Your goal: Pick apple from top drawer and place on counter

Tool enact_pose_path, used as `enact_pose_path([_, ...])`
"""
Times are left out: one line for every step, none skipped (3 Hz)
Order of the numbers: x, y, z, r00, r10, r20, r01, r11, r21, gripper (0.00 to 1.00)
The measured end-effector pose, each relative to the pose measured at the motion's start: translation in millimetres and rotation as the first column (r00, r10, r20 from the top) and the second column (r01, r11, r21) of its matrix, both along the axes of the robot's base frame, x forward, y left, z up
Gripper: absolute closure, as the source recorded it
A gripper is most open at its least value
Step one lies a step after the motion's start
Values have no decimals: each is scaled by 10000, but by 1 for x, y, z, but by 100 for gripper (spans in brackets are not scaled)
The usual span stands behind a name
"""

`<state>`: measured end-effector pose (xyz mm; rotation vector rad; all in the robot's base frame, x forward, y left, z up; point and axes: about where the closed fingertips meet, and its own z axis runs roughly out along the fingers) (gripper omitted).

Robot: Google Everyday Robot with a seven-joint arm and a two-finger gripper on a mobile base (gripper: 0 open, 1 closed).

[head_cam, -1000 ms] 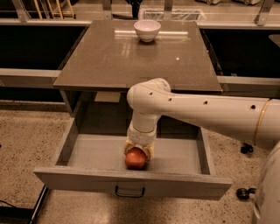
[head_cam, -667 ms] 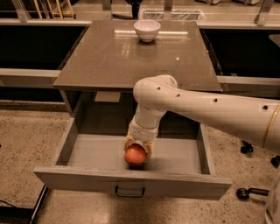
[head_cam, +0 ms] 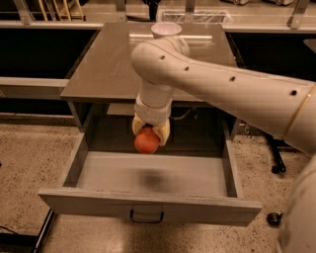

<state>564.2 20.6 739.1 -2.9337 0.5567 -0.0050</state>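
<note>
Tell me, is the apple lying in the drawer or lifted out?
Lifted. The hand grips the apple in mid-air above the floor of the open top drawer, where its shadow falls; it is not on the counter yet.

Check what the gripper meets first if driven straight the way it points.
The gripper, shut on the apple, points down into the open top drawer; likely the drawer's bare floor, apple touching first. Depth uncertain.

Small round white bowl [head_cam: 166,29] at the far edge of the counter [head_cam: 108,64], partly hidden by the arm. Behind it, a white wire-mesh tray [head_cam: 197,15]. Pale wooden legs [head_cam: 69,7] far left. Speckled beige floor [head_cam: 29,148] around the cabinet. Black wheeled chair base [head_cam: 275,165] at right. Gripper [head_cam: 149,132] clamped on the apple [head_cam: 146,141], above the open top drawer [head_cam: 148,207].
</note>
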Motion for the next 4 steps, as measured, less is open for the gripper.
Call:
enact_pose_path([3,13,3,9989,-466,-31,466,9989,-76,100])
enact_pose_path([2,12,2,9988,-480,-42,480,9988,-69,100])
enact_pose_path([21,22,36,9976,-39,685,33,10000,77,100])
enact_pose_path([46,25,92,9838,268,1772,-371,9978,552,100])
